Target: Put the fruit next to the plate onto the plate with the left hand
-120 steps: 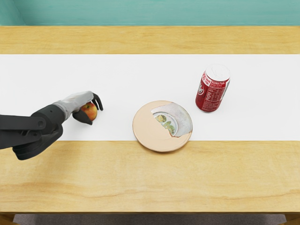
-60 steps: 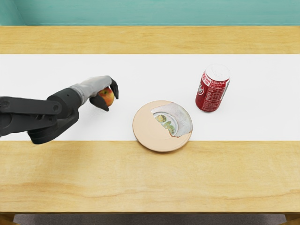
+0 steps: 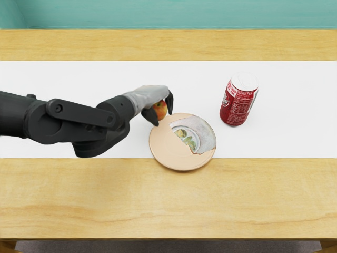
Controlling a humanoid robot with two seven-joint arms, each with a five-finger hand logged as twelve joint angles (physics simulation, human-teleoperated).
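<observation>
Head view: left hand [image 3: 152, 100] clamped on the fruit [image 3: 160, 110], fingers curled over its top. Fruit sits at the plate's [image 3: 167, 150] upper-left rim, probably off the surface, though height is hard to judge. Soda can [image 3: 238, 99] stands well apart to the right on the desk [image 3: 158, 200]. Step: transport. Next move: shift over the plate's middle, lower, release.

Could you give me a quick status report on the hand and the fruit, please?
Left hand shut on fruit, over left rim of plate. Not yet released. Soda can upright, right of plate, off the path.
</observation>
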